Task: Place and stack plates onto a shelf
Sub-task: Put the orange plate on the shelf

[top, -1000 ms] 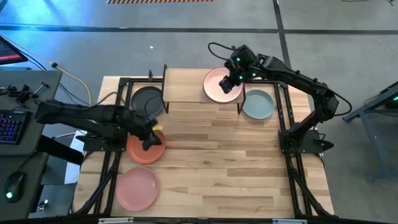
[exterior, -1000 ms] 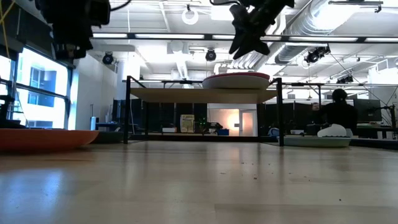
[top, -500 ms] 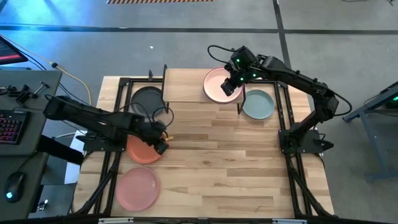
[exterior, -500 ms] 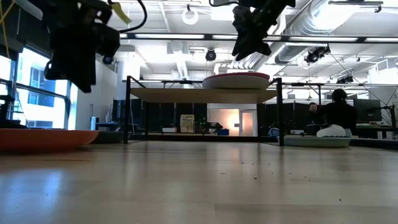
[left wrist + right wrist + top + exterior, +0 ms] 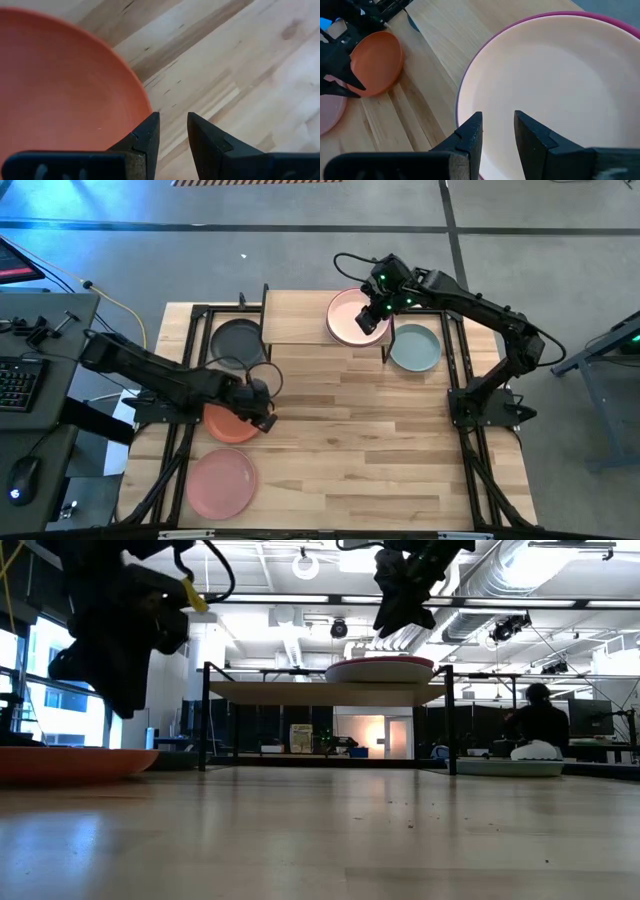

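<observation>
A terracotta plate (image 5: 222,425) lies flat on the table at the left. My left gripper (image 5: 260,412) hangs open just over its right rim (image 5: 142,95), fingers pointing down and clear of it in the low view (image 5: 118,700). On the shelf (image 5: 295,315) at the far side sits a cream plate (image 5: 555,85) with a magenta rim (image 5: 600,19). My right gripper (image 5: 371,317) hovers open above the cream plate, nothing between its fingers (image 5: 470,132).
A dark grey plate (image 5: 235,340) lies left of the shelf, a pale teal plate (image 5: 414,347) right of it, and a pink plate (image 5: 220,483) at the near left. Black frame rails (image 5: 462,370) run along both table sides. A person (image 5: 540,725) sits in the room behind.
My left gripper has come down toward the terracotta plate, rolling about its own axis as it went. The plates have stayed where they were.
</observation>
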Controlling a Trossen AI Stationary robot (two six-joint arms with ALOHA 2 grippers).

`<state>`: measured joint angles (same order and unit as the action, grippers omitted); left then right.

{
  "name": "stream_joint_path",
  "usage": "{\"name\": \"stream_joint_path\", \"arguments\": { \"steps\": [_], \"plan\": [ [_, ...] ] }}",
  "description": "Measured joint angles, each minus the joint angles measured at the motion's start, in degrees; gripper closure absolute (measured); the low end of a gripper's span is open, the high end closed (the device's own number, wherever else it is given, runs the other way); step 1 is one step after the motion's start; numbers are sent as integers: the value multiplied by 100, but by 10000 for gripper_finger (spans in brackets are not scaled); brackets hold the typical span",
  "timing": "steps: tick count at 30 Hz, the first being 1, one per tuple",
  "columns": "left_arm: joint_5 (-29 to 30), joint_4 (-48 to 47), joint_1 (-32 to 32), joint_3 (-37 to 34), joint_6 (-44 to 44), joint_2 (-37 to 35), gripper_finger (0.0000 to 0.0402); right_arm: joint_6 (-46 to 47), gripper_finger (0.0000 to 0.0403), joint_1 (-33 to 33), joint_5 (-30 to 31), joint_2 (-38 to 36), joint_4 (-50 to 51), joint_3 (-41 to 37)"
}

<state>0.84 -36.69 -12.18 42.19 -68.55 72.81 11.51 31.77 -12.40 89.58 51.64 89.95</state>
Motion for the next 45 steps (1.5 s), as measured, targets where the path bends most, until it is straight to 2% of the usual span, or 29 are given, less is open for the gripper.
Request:
{"name": "stream_joint_path", "arguments": {
  "steps": [5,33,36,45],
  "plan": [
    [183,-9,-107,-4,-192,230,312,0,311,0,0,0,2,0],
    [125,87,-263,17,-639,1370,312,-3,311,0,-2,0,9,0],
    [126,88,-263,17,-637,1368,323,-4,311,0,-2,0,9,0],
    [48,42,-313,24,-527,1328,389,-7,311,0,-2,0,9,0]
  ]
}}
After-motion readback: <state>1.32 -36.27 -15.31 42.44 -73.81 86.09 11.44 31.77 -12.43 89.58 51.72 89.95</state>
